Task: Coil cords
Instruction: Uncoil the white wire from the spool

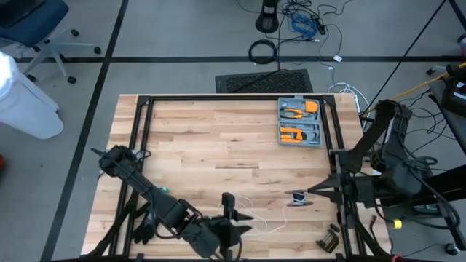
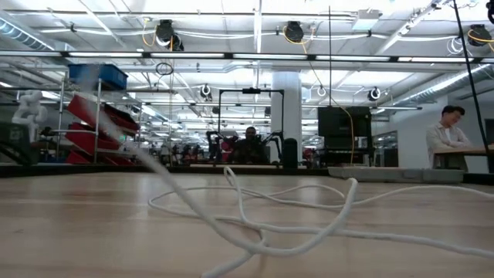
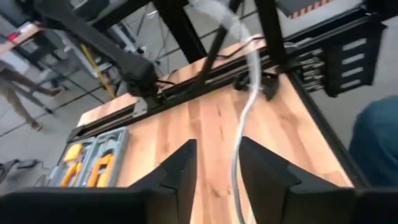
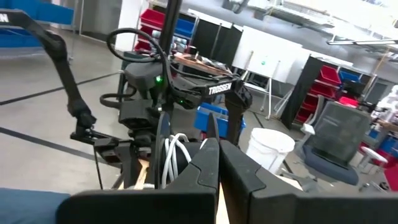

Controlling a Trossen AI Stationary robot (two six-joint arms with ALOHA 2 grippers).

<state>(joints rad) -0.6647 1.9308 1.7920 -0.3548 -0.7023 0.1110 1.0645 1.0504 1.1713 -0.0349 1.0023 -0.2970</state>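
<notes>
While the left gripper [image 3: 214, 163] hangs at the table's [image 1: 211, 138] near edge, its fingers stand apart with the white cord [image 3: 244, 118] running loose between them. Cord [image 1: 266, 222] trails rightward over the wood to a small dark-and-white bundle [image 1: 298, 198]. Right gripper [image 1: 312, 191], fingers pressed together, hangs high above the table. Farther back lies a grey tool case [image 1: 300, 122].

White cord [image 2: 255, 232], pale striped wood table [image 1: 218, 138], grey-and-orange tool case [image 1: 300, 122]
</notes>
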